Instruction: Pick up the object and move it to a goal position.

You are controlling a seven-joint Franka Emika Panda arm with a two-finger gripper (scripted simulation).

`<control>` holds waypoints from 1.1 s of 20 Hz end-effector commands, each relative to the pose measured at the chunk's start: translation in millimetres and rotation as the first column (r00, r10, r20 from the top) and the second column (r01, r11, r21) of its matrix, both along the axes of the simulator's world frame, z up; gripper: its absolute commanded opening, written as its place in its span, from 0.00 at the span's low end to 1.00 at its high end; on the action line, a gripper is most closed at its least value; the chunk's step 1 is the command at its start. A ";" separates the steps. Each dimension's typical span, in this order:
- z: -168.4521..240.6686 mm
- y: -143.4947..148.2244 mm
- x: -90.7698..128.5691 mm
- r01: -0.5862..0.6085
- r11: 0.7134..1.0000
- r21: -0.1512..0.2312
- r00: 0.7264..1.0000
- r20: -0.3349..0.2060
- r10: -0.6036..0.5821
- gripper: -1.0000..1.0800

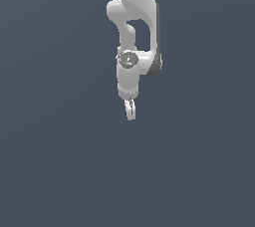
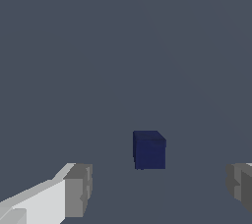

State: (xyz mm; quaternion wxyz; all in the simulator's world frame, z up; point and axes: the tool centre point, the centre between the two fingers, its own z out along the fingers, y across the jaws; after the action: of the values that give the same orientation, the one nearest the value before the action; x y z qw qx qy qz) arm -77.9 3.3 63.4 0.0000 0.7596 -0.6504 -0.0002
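Navy cube [image 2: 149, 150] sits on the grey floor [image 2: 147, 46] ahead of the gripper [image 2: 158, 188], roughly centred between its wide-spread fingers [image 2: 78, 190] but not yet between the pads, while the exterior view shows no cube at all, and no goal marker shows in either view.
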 end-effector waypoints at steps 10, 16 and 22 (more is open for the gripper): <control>-33.2 -0.2 -1.2 0.004 1.000 0.000 1.000 0.000 -0.004 0.96; -49.2 -0.2 -0.8 0.005 1.000 0.000 1.000 0.000 -0.005 0.96; -50.3 -0.1 -0.8 0.005 1.000 0.000 1.000 0.000 -0.005 0.00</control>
State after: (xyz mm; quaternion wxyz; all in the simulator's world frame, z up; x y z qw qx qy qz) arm -78.8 3.0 13.3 0.0000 0.7578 -0.6525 -0.0002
